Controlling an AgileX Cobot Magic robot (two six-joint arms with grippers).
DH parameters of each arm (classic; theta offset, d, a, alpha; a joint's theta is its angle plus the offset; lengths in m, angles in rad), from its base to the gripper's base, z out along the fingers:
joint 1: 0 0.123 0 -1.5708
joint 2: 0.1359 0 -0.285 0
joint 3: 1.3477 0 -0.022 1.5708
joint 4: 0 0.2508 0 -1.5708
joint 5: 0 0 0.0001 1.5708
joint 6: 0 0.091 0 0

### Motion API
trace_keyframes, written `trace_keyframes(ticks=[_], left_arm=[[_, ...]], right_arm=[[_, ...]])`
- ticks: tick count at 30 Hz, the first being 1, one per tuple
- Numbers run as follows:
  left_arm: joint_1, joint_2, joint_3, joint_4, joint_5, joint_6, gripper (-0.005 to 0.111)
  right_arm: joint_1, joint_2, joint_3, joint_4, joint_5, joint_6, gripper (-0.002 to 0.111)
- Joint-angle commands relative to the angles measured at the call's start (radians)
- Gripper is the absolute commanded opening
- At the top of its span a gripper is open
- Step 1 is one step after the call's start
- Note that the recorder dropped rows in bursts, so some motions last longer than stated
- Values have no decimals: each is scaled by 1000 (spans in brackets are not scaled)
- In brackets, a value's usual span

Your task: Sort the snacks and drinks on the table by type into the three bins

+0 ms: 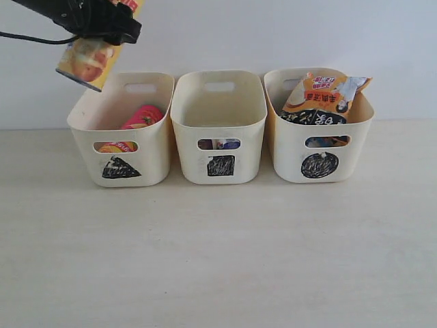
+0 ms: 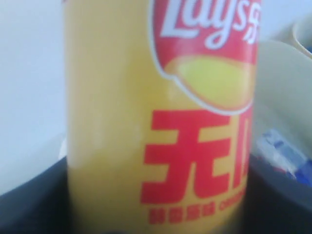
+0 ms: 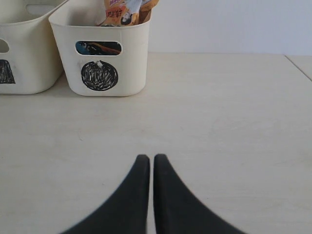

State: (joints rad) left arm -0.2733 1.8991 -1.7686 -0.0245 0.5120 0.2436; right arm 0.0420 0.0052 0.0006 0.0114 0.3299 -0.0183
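Here we see the left gripper [image 1: 102, 29] high up, clamped on the yellow tube [image 1: 87, 63]. The tube hangs tilted in the air, above the far left corner of the triangle bin [image 1: 153, 157]. A pink tube [image 1: 143, 116] lies inside that bin. The square bin [image 1: 191, 160] stands in the middle. An orange bag [image 1: 326, 96] sticks out of the circle bin [image 1: 355, 154]. The right gripper [image 3: 151, 165] is low over the table [image 1: 218, 260], its fingers close together.

black left end effector [image 1: 108, 29], thin black cable [image 1: 27, 38], tapered black fingers [image 3: 138, 195]
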Motion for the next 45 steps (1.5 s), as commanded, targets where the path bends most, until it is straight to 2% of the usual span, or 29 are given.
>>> trace_keyframes(ticks=[1,7,10,12,14,15,17,19,22,23,24,27,28,30,32,34,39,45], left_arm=[[31,89,0,-4,-225,-123,4],[42,191,-5,-4,-312,-123,4],[44,235,-25,-4,-302,-123,12],[44,252,-36,-4,-297,-123,25],[44,268,-49,-4,-273,-123,44],[44,271,-52,-4,-267,-123,68],[44,272,-52,-4,-273,-123,89],[44,270,-52,-4,-264,-123,91],[44,259,-52,-4,-226,-123,91],[44,238,-52,12,-200,-123,89],[44,219,-52,24,-174,-123,82],[44,151,-52,67,-72,-88,45],[44,128,-52,80,-17,-82,28],[44,95,-52,109,99,-77,4],[44,54,-52,146,249,-42,4],[44,17,-38,166,325,-52,4],[44,-84,46,168,402,-64,4],[44,-248,235,168,386,-82,4]], right_arm=[[-2,-5,-1,1,-8,0,0],[-2,-5,-1,1,-8,0,0],[-2,-5,-1,1,-8,0,0],[-2,-5,-1,1,-8,0,0],[-2,-5,-1,1,-8,0,0],[-2,-5,-1,1,-8,0,0],[-2,-5,-1,1,-8,0,0],[-2,-5,-1,1,-8,0,0],[-2,-5,-1,1,-8,0,0],[-2,-5,-1,1,-8,0,0],[-2,-5,-1,1,-8,0,0],[-2,-5,-1,1,-8,0,0],[-2,-5,-1,1,-8,0,0],[-2,-5,-1,1,-8,0,0],[-2,-5,-1,1,-8,0,0],[-2,-5,-1,1,-8,0,0],[-2,-5,-1,1,-8,0,0],[-2,-5,-1,1,-7,0,0]])
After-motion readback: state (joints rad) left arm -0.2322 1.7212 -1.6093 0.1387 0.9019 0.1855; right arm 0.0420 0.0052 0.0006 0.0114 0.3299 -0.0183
